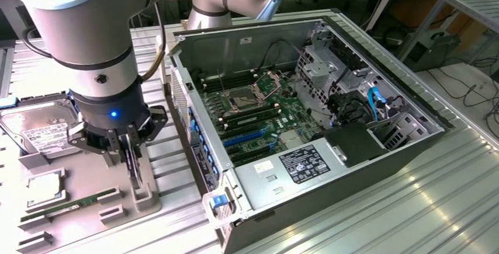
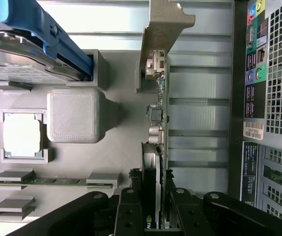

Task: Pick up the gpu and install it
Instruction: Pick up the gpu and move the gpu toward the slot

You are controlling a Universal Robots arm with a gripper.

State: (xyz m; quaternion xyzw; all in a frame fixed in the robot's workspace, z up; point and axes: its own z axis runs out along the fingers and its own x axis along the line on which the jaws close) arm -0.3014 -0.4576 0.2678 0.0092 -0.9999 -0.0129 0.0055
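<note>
In the exterior view we start at nine o'clock, where a hard drive lies at the outer edge of a grey holder on the ribbed metal table. Toward seven o'clock the holder carries a processor chip and, just beside it at five o'clock, a narrow memory stick. At three o'clock from these, the gripper hangs straight down from the arm. Its jaws are partly closed and pressed on both faces of the gpu, which stands on edge in the holder. We cannot tell whether the card's lower edge sits in its slot or clear of it. In the wrist view the fingers clamp the card at its black fan, and the silver bracket is at the far end. At three o'clock from the gripper in the exterior view, the open computer case lies on its side with its motherboard exposed.
</note>
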